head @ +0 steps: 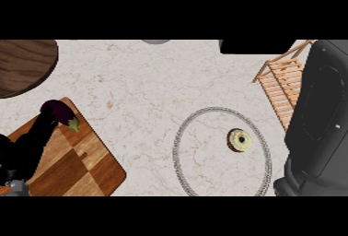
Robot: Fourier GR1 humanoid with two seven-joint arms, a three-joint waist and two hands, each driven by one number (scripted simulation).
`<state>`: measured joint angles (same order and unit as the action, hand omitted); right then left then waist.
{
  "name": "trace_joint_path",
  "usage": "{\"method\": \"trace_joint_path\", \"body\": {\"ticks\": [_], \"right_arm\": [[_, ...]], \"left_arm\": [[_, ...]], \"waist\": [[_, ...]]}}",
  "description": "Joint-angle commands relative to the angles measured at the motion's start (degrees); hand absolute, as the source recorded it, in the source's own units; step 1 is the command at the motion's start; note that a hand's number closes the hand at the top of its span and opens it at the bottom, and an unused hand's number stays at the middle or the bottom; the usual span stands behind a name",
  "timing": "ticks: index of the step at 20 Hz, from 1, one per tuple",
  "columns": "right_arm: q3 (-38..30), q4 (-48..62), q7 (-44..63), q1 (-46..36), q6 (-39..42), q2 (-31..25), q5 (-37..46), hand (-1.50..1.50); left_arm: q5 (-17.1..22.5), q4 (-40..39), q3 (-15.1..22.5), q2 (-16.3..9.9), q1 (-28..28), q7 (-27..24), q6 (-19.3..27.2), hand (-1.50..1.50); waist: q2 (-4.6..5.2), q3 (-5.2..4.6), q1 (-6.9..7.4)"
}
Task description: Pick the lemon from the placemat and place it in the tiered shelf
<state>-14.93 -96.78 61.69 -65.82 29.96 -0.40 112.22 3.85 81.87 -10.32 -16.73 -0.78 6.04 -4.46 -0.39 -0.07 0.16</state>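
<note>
- lying at the counter's near left corner, a checkered wooden cutting board sits at an angle, its far corner pointing away from the robot.
- over that board the left hand comes in from the lower left edge — black, fingers stretched out straight along the board, open and holding nothing.
- its fingertips end right at a dark purple eggplant with a green stem, which lies on the board's far corner; whether they touch it cannot be told.
- right of the board, toward the near edge's middle and right, is the placemat: a round, see-through mat with a pale beaded rim, flat on the marble.
- the lemon rests on the placemat, in its right half and a little toward the far side — a small round thing with a pale yellow face and a brownish rim, well apart from the left hand.
- along the counter's right edge a big dark grey right forearm fills the view from near to far and comes close to the placemat's right rim; its hand cannot be picked out from that bulk, so open or closed cannot be told.
- just beyond the placemat, at the right edge, the tiered shelf shows as light wooden slats, partly behind the forearm.
- at the far left corner is a dark round wooden board.
- at the far edge sit a small grey object and, nearer the right, a black block.
</note>
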Motion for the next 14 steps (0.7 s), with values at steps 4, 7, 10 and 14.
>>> {"method": "trace_joint_path", "body": {"ticks": [4,7,10,14], "right_arm": [[-4.31,-0.35,5.63,0.79,6.74,0.37,5.12,1.5],[-6.88,-3.67,2.83,1.44,6.48,-0.36,4.19,1.5],[-8.63,-4.71,2.37,2.97,4.85,0.18,4.07,1.5],[-12.6,-5.12,1.33,5.5,1.3,-0.92,1.62,1.5]], "left_arm": [[-1.57,1.73,1.14,1.2,-2.74,-1.63,0.4,0.0],[0.12,2.78,0.14,0.7,-0.65,1.82,0.09,0.0],[-0.91,-2.37,-0.12,1.56,0.07,-2.38,0.22,0.0],[-0.66,1.26,0.14,1.18,-0.94,0.01,-0.32,0.0]], "waist": [[0.22,0.05,0.15],[0.22,0.07,-0.05],[0.36,0.04,-0.21],[0.36,0.07,0.15]]}}
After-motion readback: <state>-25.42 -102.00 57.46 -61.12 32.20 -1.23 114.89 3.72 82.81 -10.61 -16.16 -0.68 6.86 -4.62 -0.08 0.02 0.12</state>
